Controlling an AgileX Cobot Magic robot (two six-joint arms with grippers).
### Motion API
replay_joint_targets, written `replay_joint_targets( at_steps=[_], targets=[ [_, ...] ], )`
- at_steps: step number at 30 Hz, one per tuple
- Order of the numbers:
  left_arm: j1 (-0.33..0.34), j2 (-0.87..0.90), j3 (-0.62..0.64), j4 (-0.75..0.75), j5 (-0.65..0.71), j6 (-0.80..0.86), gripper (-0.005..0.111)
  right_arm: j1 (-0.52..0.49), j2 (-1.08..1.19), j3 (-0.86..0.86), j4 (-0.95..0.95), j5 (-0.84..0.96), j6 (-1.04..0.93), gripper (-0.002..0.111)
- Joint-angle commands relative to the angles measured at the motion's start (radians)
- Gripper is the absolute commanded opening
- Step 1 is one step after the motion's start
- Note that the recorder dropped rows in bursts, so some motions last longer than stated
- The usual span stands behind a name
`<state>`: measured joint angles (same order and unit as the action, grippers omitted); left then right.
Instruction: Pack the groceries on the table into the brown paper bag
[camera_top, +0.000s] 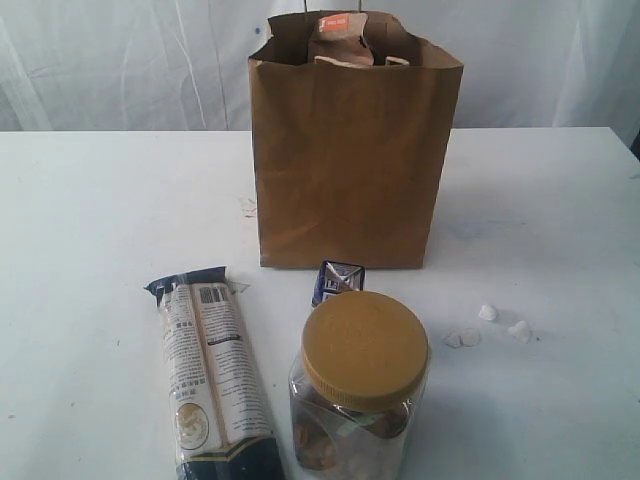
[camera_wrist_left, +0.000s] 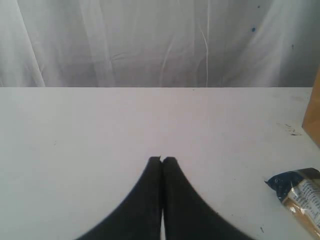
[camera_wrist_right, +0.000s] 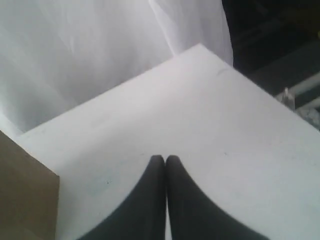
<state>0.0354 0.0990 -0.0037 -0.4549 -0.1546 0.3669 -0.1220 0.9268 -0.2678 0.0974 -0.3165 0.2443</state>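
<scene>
The brown paper bag (camera_top: 350, 150) stands upright at the back middle of the white table (camera_top: 100, 220), with the brown pouch with orange label (camera_top: 338, 38) sticking out of its top. In front lie the long cream-black packet (camera_top: 212, 370), the small blue-white carton (camera_top: 337, 279) and the yellow-lidded clear jar (camera_top: 362, 385). The bottle and tub are out of view. My left gripper (camera_wrist_left: 162, 159) is shut and empty over bare table; the packet's end (camera_wrist_left: 300, 192) lies off to its side. My right gripper (camera_wrist_right: 165, 158) is shut and empty, beside the bag's wall (camera_wrist_right: 25, 195). Neither gripper shows in the exterior view.
Small white crumpled scraps (camera_top: 503, 322) and a clear ring lie on the table right of the jar. A white curtain (camera_top: 130, 60) hangs behind the table. The table's far corner (camera_wrist_right: 202, 47) shows in the right wrist view, with dark floor beyond.
</scene>
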Motion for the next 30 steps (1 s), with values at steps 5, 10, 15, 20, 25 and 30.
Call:
replay_joint_targets(
  at_steps=[5, 10, 15, 20, 25, 30],
  targets=[
    [-0.003, -0.005, 0.004, -0.016, -0.003, 0.001, 0.0, -0.007, -0.374, 0.158, 0.093, -0.108, 0.072, 0.0],
    [-0.003, -0.005, 0.004, -0.016, -0.003, 0.001, 0.0, -0.007, -0.517, 0.158, 0.083, 0.01, -0.25, 0.0],
    [-0.003, -0.005, 0.004, -0.016, -0.003, 0.001, 0.0, -0.007, -0.568, 0.158, 0.085, 0.185, -0.399, 0.0],
    [-0.003, -0.005, 0.004, -0.016, -0.003, 0.001, 0.0, 0.023, -0.57, 0.159, 0.087, 0.187, -0.399, 0.0],
    [-0.003, -0.005, 0.004, -0.016, -0.003, 0.001, 0.0, 0.089, -0.57, 0.159, 0.087, 0.187, -0.399, 0.0],
    [-0.003, -0.005, 0.004, -0.016, -0.003, 0.001, 0.0, 0.139, -0.682, 0.241, 0.085, 0.218, -0.439, 0.0]
  ],
)
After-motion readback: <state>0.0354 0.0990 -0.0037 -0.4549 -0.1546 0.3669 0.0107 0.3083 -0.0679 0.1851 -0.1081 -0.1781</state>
